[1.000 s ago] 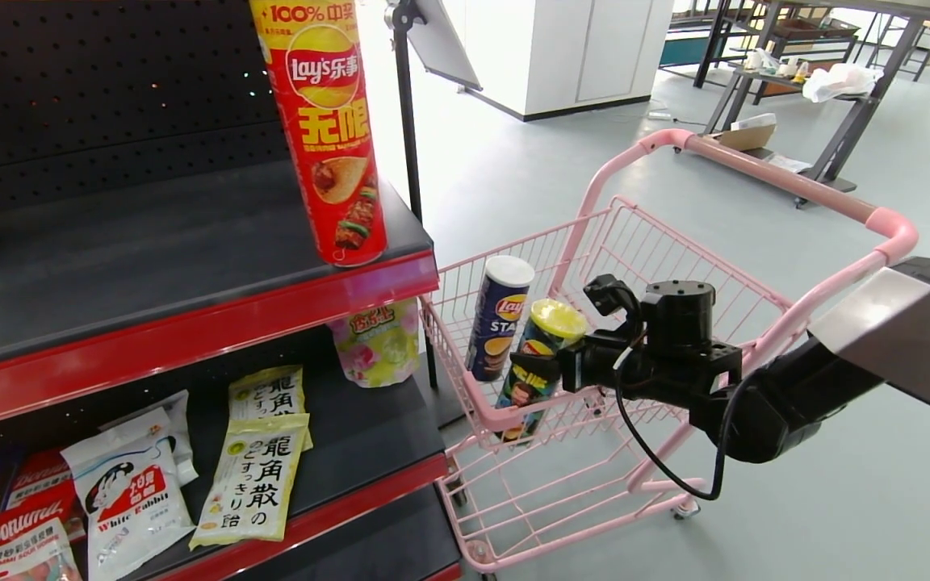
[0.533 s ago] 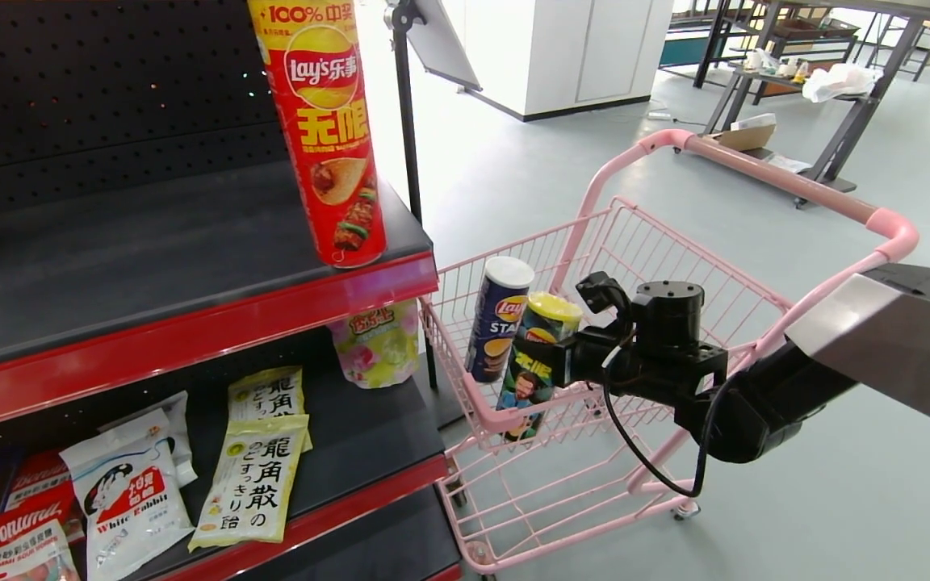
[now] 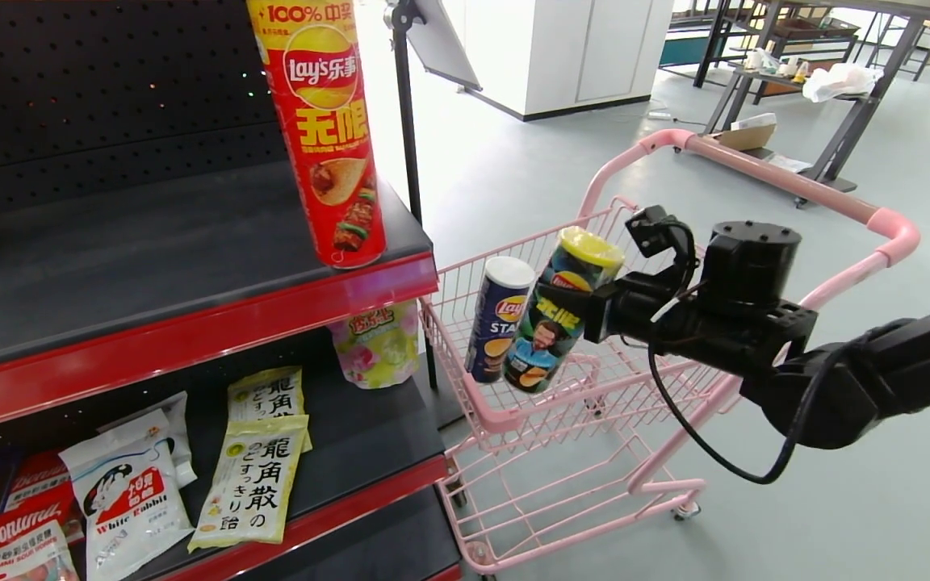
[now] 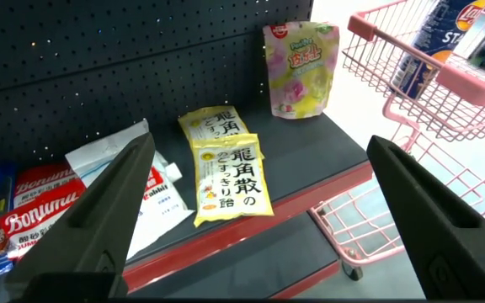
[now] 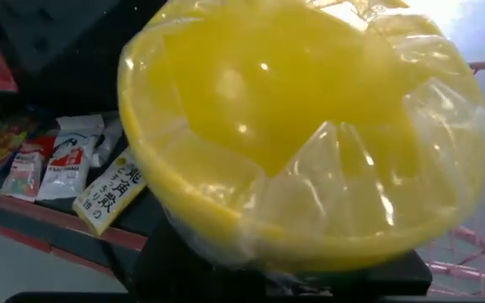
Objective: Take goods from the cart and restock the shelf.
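1. Your right pincer [image 3: 574, 311] was clamped round the middle of the yellow-lidded can [image 3: 542, 347], holding it above the pink cart's [image 3: 756, 173] left side, just beside the blue can [image 3: 497, 319].
2. That height probably served to clear the wire rim on the way to the shelf [image 3: 190, 323].
3. The can's long axis was tilted, with the lid up and to the right and the base down towards the shelf.
4. Your left pincer [image 4: 261, 143] gaped wide and empty.

Right wrist view: yellow-lidded can [image 5: 293, 126] body hidden behind lid.

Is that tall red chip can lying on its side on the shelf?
No, the tall red chip can stands upright near the front edge of the upper shelf.
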Motion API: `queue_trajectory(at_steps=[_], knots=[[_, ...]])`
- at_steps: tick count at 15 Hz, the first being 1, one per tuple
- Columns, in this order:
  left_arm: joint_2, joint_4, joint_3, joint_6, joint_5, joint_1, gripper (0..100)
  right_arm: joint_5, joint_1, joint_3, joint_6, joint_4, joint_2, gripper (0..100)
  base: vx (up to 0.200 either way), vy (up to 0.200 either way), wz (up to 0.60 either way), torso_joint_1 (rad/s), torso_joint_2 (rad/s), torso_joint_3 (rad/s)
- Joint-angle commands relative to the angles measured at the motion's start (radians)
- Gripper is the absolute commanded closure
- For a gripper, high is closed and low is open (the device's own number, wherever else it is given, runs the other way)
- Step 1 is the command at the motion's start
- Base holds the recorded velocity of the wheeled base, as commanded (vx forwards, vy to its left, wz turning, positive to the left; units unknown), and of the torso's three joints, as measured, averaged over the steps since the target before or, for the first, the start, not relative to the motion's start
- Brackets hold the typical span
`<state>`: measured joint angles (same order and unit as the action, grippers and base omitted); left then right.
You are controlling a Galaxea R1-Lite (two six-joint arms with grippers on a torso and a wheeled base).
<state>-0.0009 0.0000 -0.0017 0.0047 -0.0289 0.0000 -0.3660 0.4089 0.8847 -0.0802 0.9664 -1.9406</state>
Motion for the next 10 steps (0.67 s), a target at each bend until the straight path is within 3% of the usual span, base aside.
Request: queue_trajectory(at_steps=[1, 3, 6, 7, 8, 10], knots=[[0.001, 0.0, 0.0, 0.0, 0.0, 0.0, 0, -0.001, -0.018, 0.0, 0.019, 0.0, 0.138, 100, 0.0, 0.0, 0.0, 0.0, 0.0, 0.0], [0.001, 0.0, 0.0, 0.0, 0.0, 0.0, 0, -0.001, -0.03, 0.005, 0.028, -0.077, 0.244, 100, 0.0, 0.0, 0.0, 0.0, 0.0, 0.0], [0.001, 0.0, 0.0, 0.0, 0.0, 0.0, 0, 0.005, -0.018, -0.012, 0.03, -0.428, 0.508, 100, 0.0, 0.0, 0.0, 0.0, 0.0, 0.0], [0.001, 0.0, 0.0, 0.0, 0.0, 0.0, 0, 0.035, 0.036, -0.041, 0.03, -0.578, 0.626, 100, 0.0, 0.0, 0.0, 0.0, 0.0, 0.0], [0.001, 0.0, 0.0, 0.0, 0.0, 0.0, 0, 0.065, 0.087, -0.072, 0.028, -0.641, 0.687, 100, 0.0, 0.0, 0.0, 0.0, 0.0, 0.0], [0.001, 0.0, 0.0, 0.0, 0.0, 0.0, 0, 0.111, 0.176, -0.219, 0.034, -0.641, 0.752, 100, 0.0, 0.0, 0.0, 0.0, 0.0, 0.0]])
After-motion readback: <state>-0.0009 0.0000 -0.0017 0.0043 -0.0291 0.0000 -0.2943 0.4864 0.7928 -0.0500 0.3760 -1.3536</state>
